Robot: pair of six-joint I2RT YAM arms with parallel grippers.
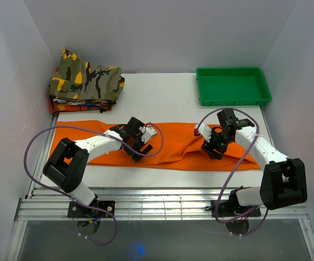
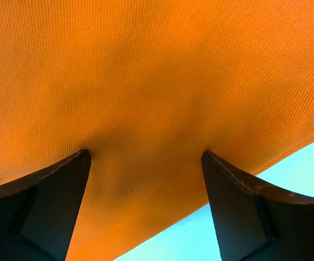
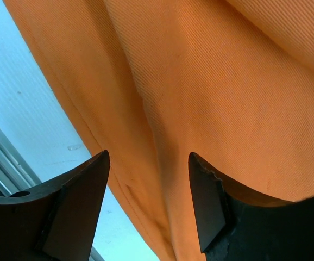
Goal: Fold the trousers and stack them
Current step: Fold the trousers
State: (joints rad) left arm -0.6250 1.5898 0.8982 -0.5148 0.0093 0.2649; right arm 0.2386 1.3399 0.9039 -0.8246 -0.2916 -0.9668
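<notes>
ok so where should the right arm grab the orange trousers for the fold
Probably the raised crease near the right end of the trousers, pinched from straight above. The cloth lies flat along the table, so that ridge, right under the open right gripper, gives the fingers something to close on.

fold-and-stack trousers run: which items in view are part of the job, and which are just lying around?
Job:
- orange trousers, laid out lengthwise
- left gripper, open over them
- right gripper, open over a crease in them
- stack of folded garments, camouflage on top, back left

Lying about:
- green tray, back right
</notes>
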